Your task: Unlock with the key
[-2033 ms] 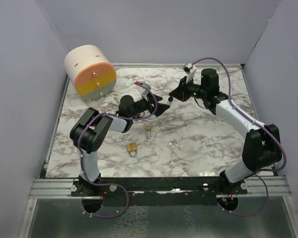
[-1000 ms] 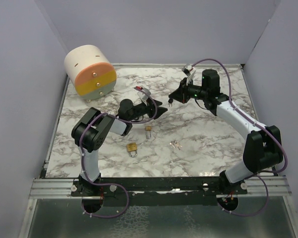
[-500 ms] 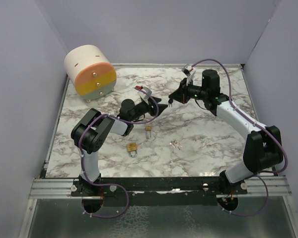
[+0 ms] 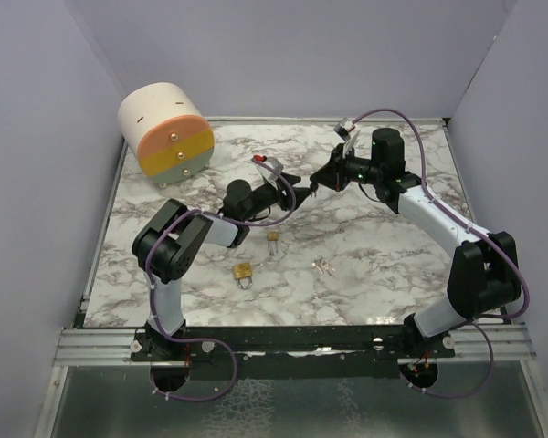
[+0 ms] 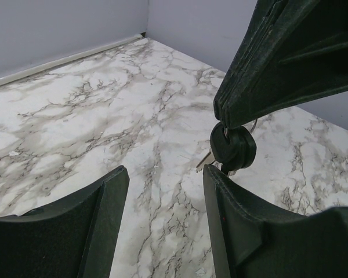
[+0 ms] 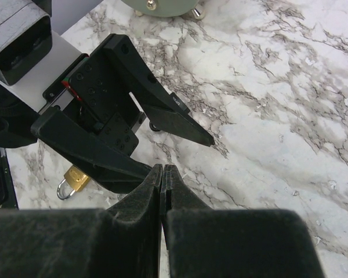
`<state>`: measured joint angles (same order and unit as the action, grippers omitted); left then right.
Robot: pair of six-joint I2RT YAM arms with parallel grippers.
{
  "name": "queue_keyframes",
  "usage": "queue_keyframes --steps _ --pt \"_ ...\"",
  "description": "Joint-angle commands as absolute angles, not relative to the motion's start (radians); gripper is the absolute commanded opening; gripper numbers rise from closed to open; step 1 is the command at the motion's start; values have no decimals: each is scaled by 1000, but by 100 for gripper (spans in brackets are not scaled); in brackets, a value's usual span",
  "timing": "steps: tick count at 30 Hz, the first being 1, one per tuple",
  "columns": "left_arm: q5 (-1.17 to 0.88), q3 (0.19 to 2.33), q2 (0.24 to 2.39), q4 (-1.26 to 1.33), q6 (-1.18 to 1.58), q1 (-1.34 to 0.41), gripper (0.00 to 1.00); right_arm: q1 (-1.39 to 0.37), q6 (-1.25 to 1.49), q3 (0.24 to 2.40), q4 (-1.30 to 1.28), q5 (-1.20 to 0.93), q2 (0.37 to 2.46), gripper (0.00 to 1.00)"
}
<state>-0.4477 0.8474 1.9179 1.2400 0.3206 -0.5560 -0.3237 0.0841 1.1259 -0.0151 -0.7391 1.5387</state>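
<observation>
My right gripper [image 4: 316, 187] hangs above the middle of the marble table, shut on a key [image 5: 232, 147] with a round black head whose silver blade points downward. In the right wrist view its fingertips [image 6: 162, 171] are pressed together and hide the key. My left gripper [image 5: 165, 171] is open just beside and below the key, and its right finger [image 5: 243, 220] almost touches the key head. From above, the left gripper [image 4: 295, 196] sits close to the right one. Two brass padlocks [image 4: 244, 272] [image 4: 273, 237] lie on the table nearer the arm bases.
A cream, orange and green cylinder [image 4: 164, 133] stands at the back left corner. A small bunch of loose silver keys [image 4: 323, 266] lies right of the padlocks. Grey walls enclose the table on three sides. One padlock [image 6: 74, 178] shows under the left gripper's fingers.
My left gripper has crept to the right, closing in on the key held by the right gripper. The right gripper has barely moved and stays shut.
</observation>
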Motion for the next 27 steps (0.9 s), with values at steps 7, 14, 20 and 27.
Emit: queue_keyframes --steps 7,14,20,27 --pt "-448 862 1934 1236 305 -585 57 -324 87 1120 -2 -744 1504 1" --pt "-438 829 1932 1239 297 -613 57 -324 89 1121 0 -743 1505 1" --pt "-437 831 1931 1239 290 -617 58 -324 87 1119 -1 -744 1503 1" --pt "-391 864 1939 1226 264 -617 55 -324 83 1118 -3 -753 1497 1"
